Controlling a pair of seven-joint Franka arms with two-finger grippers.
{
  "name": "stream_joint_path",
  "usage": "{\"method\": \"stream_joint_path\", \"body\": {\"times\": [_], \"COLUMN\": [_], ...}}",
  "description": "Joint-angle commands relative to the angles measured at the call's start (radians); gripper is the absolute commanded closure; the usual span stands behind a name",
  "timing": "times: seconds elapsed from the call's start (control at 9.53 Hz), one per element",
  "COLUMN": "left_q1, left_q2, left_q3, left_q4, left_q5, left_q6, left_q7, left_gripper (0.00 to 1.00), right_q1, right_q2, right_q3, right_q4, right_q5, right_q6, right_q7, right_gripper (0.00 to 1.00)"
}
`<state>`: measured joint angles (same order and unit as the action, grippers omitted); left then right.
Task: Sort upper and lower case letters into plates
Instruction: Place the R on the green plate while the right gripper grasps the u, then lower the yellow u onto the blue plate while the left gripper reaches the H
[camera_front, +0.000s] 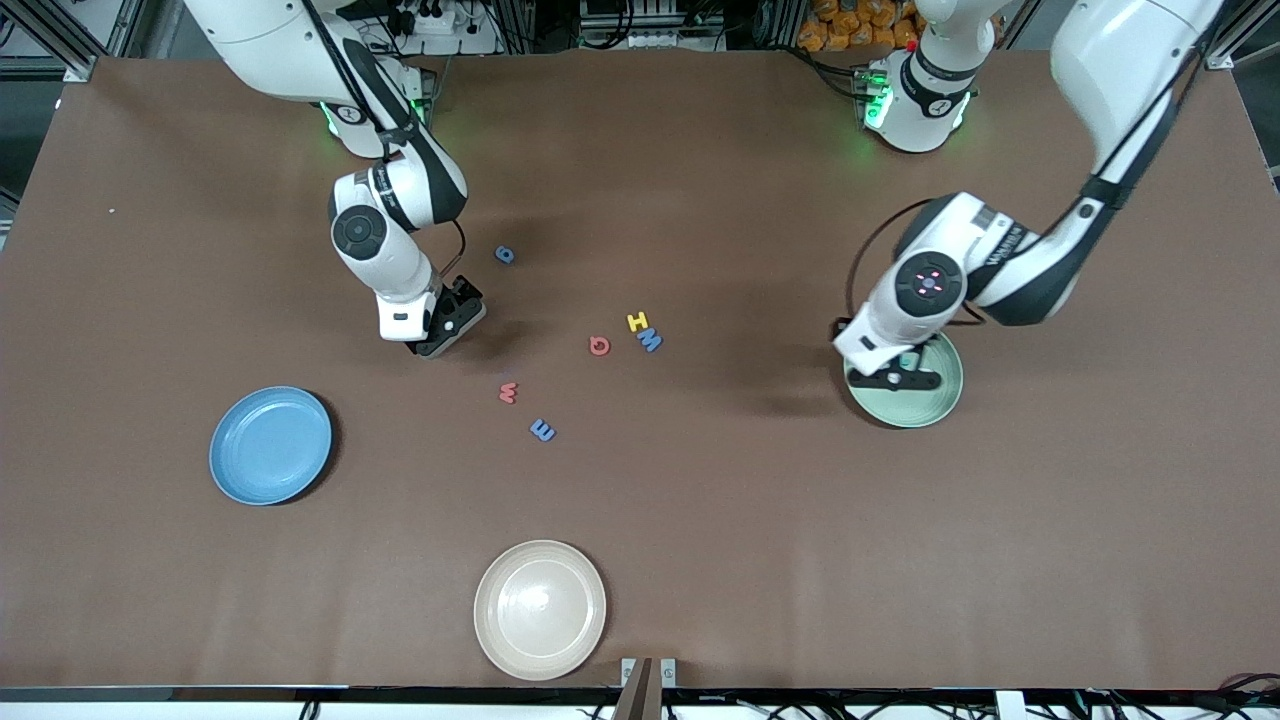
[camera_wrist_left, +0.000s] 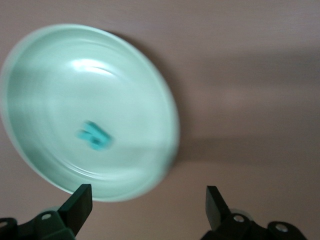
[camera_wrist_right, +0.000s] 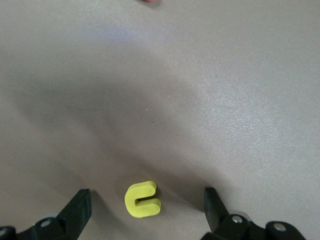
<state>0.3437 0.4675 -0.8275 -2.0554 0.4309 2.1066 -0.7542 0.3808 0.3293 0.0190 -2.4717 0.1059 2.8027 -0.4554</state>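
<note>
While the left gripper (camera_front: 897, 368) hangs over the mint green plate (camera_front: 935, 405) at the left arm's end of the table, its fingers (camera_wrist_left: 80, 205) stand spread apart with nothing between them, and a teal letter (camera_wrist_left: 93, 136) lies in that plate. Over bare table, the right gripper (camera_front: 447, 325) has its fingers (camera_wrist_right: 77, 210) spread just as wide, either side of a yellow letter (camera_wrist_right: 142, 199) lying flat. Mid-table sit a yellow H (camera_front: 637, 321), blue M (camera_front: 650, 340) touching it, a salmon letter (camera_front: 599, 346), another salmon one (camera_front: 508, 392), a blue one (camera_front: 542, 430), and a blue one (camera_front: 505, 254) farther off. Toward the right arm's end lies the sky blue plate (camera_front: 270, 445); the cream plate (camera_front: 540, 609) is nearest the camera.
</note>
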Motion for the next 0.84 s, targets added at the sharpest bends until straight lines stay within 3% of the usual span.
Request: {"method": "stream_joint_path", "body": {"times": [0.0, 0.1, 0.21, 0.42, 0.73], "left_q1": [-0.131, -0.194, -0.260, -0.401, -0.705], "left_q2": [0.061, 0.097, 0.138, 0.225, 0.339], "left_q3": [-0.001, -0.001, 0.002, 0.048, 0.256], "left_q4": [0.079, 0.121, 0.170, 0.289, 0.505], "left_q5": [-0.034, -0.034, -0.034, -0.034, -0.062], "left_q6": [-0.008, -0.008, -0.008, -0.008, -0.008], "left_q7": [-0.253, -0.369, -0.475, -0.636, -0.787], "left_gripper": [0.00, 0.00, 0.00, 0.00, 0.00], "right_q1": [-0.014, -0.011, -0.010, -0.010, -0.042], "right_q2": [-0.012, -0.012, -0.010, -0.012, -0.029], "right_q3": [0.007, 0.007, 0.007, 0.007, 0.007], "right_q4": [-0.019, -0.019, -0.019, -0.019, -0.016], "right_q5": [-0.009, -0.008, -0.009, -0.009, -0.008], "right_q6": [0.017, 0.017, 0.017, 0.017, 0.012], "right_q7": [-0.014, -0.014, -0.014, -0.014, -0.006], "right_gripper": [0.43, 0.87, 1.00, 1.00, 1.00]}}
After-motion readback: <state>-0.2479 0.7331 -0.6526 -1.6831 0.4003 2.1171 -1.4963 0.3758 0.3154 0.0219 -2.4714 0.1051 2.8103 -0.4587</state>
